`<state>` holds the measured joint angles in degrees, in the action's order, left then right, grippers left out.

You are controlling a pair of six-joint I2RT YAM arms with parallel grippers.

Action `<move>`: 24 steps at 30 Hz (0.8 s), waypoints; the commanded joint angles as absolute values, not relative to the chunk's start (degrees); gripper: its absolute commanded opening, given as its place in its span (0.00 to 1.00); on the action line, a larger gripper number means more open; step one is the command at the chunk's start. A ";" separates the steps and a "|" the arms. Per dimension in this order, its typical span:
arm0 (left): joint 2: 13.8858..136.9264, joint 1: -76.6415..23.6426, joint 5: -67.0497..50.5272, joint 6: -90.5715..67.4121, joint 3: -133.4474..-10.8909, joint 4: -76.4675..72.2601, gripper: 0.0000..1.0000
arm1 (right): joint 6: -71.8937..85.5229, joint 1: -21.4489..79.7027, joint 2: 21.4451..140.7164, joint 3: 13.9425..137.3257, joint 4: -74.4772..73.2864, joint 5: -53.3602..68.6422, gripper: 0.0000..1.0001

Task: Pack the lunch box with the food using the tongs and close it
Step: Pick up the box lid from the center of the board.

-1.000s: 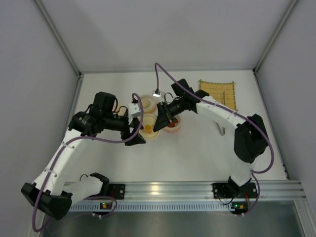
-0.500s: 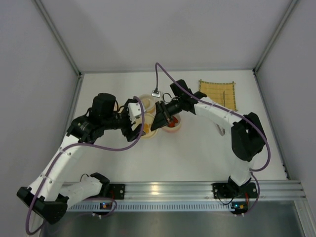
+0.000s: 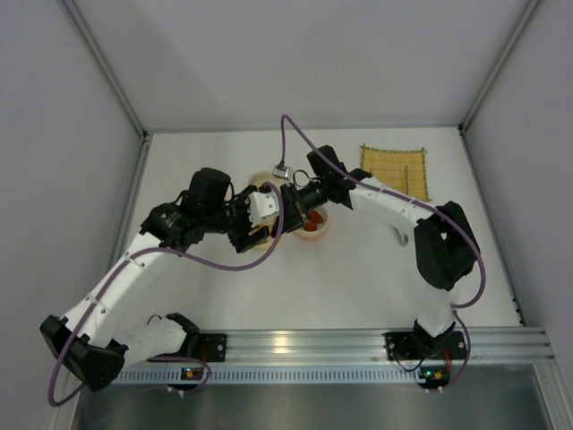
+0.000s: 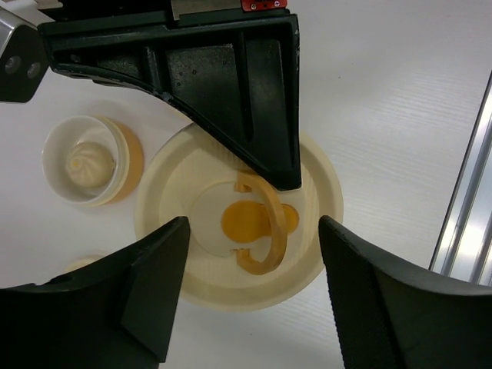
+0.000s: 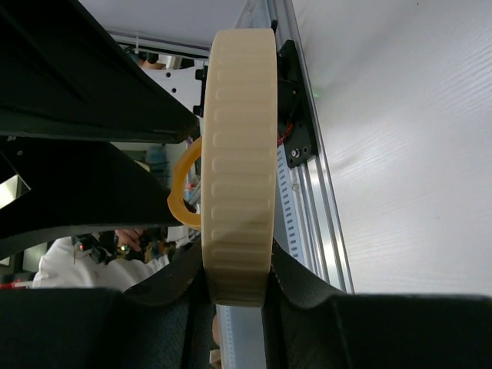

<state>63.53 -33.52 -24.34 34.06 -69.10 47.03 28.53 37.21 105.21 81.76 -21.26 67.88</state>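
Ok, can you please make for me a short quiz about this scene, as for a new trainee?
1. True or false: the right gripper grips the cream lid by its edge.
2. The lid's ring handle is: A) green B) orange C) blue.
3. In the left wrist view, what lies in the small bowl?

Key: 1 true. 2 B. 3 a pale bun.

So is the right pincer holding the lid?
Yes, the right pincer is clamped on the cream lid, with one finger against each face.
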 commanded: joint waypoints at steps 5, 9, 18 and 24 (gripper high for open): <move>65.39 -34.01 -19.34 35.60 -68.47 46.41 0.56 | 29.54 36.83 104.07 80.51 -16.08 71.72 0.00; 65.39 -34.01 -18.89 35.42 -68.12 45.44 0.47 | 29.18 36.83 103.62 79.89 -16.08 71.46 0.00; 66.00 -34.01 -20.39 34.89 -68.38 45.18 0.45 | 30.41 36.83 103.97 79.89 -15.12 72.07 0.00; 66.62 -34.01 -20.65 34.81 -68.38 45.18 0.45 | 32.34 36.83 104.15 79.89 -13.36 72.60 0.00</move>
<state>66.17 -33.80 -19.88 34.83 -68.45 46.68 30.87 37.21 105.21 79.37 -18.85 69.89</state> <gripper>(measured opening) 0.447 0.235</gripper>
